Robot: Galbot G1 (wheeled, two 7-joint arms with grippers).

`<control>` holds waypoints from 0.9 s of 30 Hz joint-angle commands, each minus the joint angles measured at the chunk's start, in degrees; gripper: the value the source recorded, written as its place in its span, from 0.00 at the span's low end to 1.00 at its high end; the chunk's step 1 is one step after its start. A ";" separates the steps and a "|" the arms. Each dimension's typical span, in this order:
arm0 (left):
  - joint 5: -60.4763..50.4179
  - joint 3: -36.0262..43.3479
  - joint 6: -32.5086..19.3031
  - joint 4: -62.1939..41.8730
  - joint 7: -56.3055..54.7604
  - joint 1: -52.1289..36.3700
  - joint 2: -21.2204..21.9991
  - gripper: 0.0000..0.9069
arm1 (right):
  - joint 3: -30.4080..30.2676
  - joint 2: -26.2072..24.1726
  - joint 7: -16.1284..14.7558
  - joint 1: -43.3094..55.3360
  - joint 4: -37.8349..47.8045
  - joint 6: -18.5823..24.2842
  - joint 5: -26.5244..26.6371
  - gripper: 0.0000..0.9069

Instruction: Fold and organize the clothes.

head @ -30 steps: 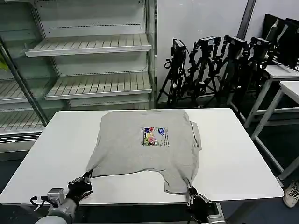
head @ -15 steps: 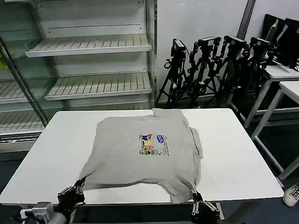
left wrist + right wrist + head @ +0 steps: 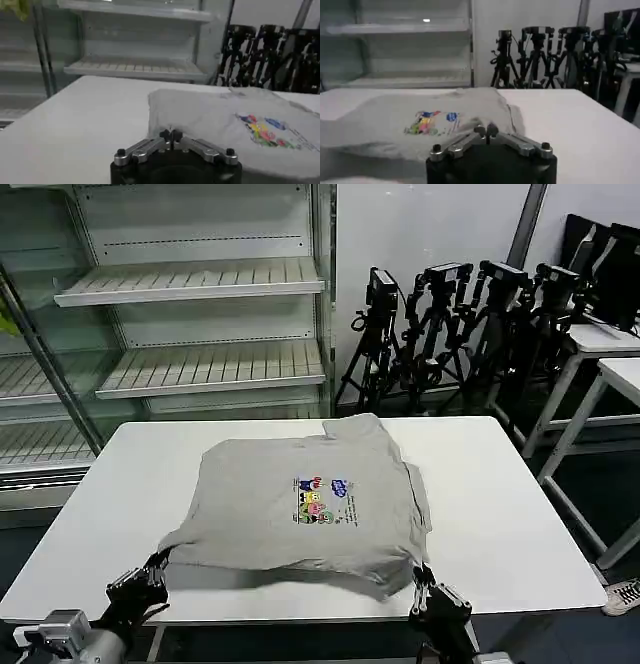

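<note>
A light grey T-shirt (image 3: 305,504) is spread print-up on the white surface (image 3: 500,514), approx. central, collar end toward the far edge and hem toward the robot. A small multicoloured print (image 3: 320,500) is seen on the chest. The near hem is lifted off the surface at both corners, with a shadow cast beneath it; the rest of the fabric lies flat, w/ the right sleeve folded in along the side.

The left end effector (image 3: 152,576) is positioned at the near-left edge of the surface, its fingers closed together on the T-shirt's near-left hem corner. In the left wrist view the fingertips (image 3: 170,134) are seen pressed together, fabric (image 3: 210,120) running away from them.

The right end effector (image 3: 424,578) is positioned at the near-right edge, likewise clamped on the near-right hem corner. In the right wrist view its tips (image 3: 486,131) are seen shut, the T-shirt (image 3: 410,122) stretching out beyond.

Behind the surface, an empty shelving unit (image 3: 190,284) is seen on the left and a row of black tripods (image 3: 450,334) against the wall on the right. Further white tables (image 3: 600,354) are seen at far right.
</note>
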State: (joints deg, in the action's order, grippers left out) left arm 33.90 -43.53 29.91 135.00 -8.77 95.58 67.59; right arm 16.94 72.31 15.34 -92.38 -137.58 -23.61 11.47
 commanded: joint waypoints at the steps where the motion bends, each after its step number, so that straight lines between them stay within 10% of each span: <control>1: 0.16 2.39 -0.72 -4.00 -0.15 -5.37 -2.69 0.02 | 0.33 -0.37 0.06 9.40 3.48 -0.88 2.54 0.00; 23: -9.63 13.59 -0.43 -23.15 -0.94 -24.19 -5.60 0.02 | -5.16 -1.72 -0.07 35.22 25.40 -5.20 6.58 0.00; 27: -10.66 14.63 -0.42 -24.06 -1.25 -25.16 -4.93 0.30 | -6.64 -1.30 -0.05 38.16 28.79 -5.27 5.97 0.00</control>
State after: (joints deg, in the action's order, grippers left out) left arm 26.35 -31.37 29.50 115.37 -10.00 74.54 63.10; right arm 11.01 71.47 15.23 -59.93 -114.00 -28.55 16.55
